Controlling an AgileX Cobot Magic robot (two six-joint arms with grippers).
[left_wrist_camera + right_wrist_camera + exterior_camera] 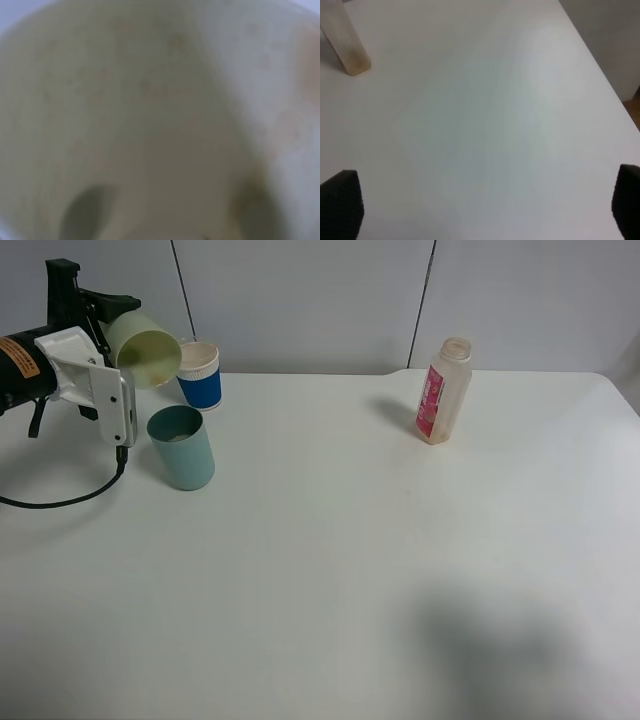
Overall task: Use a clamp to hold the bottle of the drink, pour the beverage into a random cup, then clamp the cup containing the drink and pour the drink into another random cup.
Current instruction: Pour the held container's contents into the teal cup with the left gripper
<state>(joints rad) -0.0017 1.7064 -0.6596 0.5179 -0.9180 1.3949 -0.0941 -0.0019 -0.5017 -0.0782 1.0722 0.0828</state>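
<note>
Exterior high view shows the left gripper (112, 335) clamped on the pale yellow-green tapered plastic tumbler (145, 348), tipped on its side above the light teal plastic tumbler (182, 446) on the tabletop (350, 540). I judge the second pour is in hand, probably almost finished; the blurred left wrist view shows only drops. Next, turn the tumbler upright and set it down. The right gripper (485, 210) stands wide open and empty, well apart from the translucent squarish plastic bottle (443, 390).
</note>
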